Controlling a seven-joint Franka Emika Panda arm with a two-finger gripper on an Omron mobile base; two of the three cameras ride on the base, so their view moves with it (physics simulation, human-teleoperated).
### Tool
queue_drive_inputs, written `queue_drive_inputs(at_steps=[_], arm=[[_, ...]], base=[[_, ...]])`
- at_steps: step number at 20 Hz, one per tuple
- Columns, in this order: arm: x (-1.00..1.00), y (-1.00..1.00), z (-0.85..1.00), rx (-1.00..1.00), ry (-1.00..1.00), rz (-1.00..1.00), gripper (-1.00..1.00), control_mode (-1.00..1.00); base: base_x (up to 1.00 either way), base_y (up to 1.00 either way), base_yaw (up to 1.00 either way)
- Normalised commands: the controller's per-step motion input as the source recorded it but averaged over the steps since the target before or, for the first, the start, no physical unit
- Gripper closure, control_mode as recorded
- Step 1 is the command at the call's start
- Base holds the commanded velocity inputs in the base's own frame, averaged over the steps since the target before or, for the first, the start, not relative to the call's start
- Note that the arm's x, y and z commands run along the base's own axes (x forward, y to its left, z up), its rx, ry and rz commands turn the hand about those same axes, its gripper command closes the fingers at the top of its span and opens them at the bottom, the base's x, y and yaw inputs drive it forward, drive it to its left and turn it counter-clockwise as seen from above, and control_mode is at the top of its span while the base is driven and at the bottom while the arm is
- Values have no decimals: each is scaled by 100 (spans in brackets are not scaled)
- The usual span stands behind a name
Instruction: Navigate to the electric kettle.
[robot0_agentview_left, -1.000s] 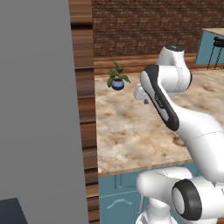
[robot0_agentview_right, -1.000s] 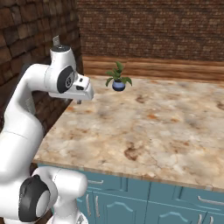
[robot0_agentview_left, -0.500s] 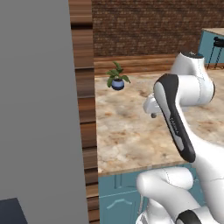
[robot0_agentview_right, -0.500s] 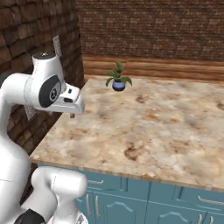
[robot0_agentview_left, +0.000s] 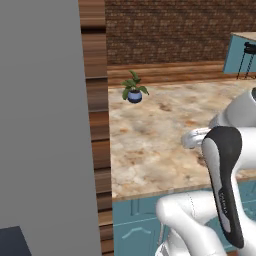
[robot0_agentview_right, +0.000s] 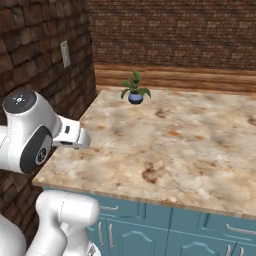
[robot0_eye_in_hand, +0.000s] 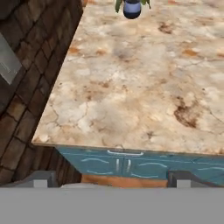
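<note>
Marble counter (robot0_agentview_right: 190, 150) bears potted plant (robot0_agentview_right: 134, 90) (far edge).

- Electric kettle: its look, state, pose and place cannot be told from these views.
- On the beige marbled bench (robot0_agentview_right: 165, 150), 1 small thing stands: a potted plant (robot0_agentview_right: 134, 92), green leaves in a round blue pot, upright near the back edge and well apart from the front edge.
</note>
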Motion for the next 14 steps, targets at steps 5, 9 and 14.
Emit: queue_drive_inputs(at_steps=[5, 9, 14], arm=[[0, 0, 0, 0, 0, 0, -100, 100], [0, 0, 0, 0, 0, 0, -100, 100], [0, 0, 0, 0, 0, 0, -100, 100]], base=[[-83, -92, 0], [-84, -100, 0], [-48, -100, -21]])
